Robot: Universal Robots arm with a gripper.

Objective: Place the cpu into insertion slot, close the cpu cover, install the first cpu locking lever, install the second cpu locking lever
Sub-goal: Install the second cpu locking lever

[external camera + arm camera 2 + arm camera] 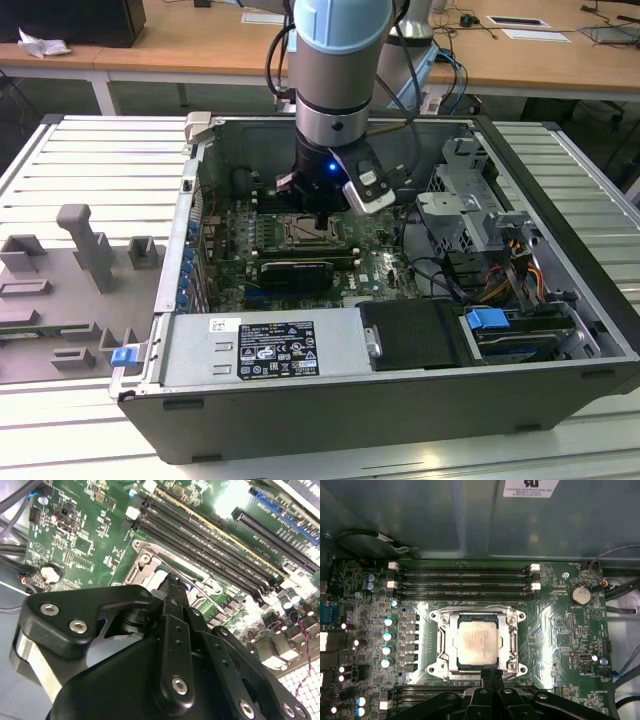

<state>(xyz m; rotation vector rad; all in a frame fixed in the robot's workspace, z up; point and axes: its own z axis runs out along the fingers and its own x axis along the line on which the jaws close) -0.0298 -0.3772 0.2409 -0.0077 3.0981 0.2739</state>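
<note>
The cpu (477,641), a pale silvery square chip, lies flat in the insertion slot (436,614) on the green board. The cpu cover (443,641), a silver frame, lies down around the chip. My gripper (493,673) has its two thin black fingers shut together with nothing between them, and their tips are at the socket's edge. In the second wrist view the gripper (172,580) points down onto the socket frame, beside a thin metal lever (202,583). In the exterior view the gripper (318,224) hangs straight over the socket (305,234) inside the open computer case.
Long black memory slots (465,580) run beside the socket. A black graphics card (292,272) lies just in front of it, the power supply (270,350) in front of that. The drive cage (462,200) and cables (505,270) fill the exterior view's right. Case walls (190,250) surround everything.
</note>
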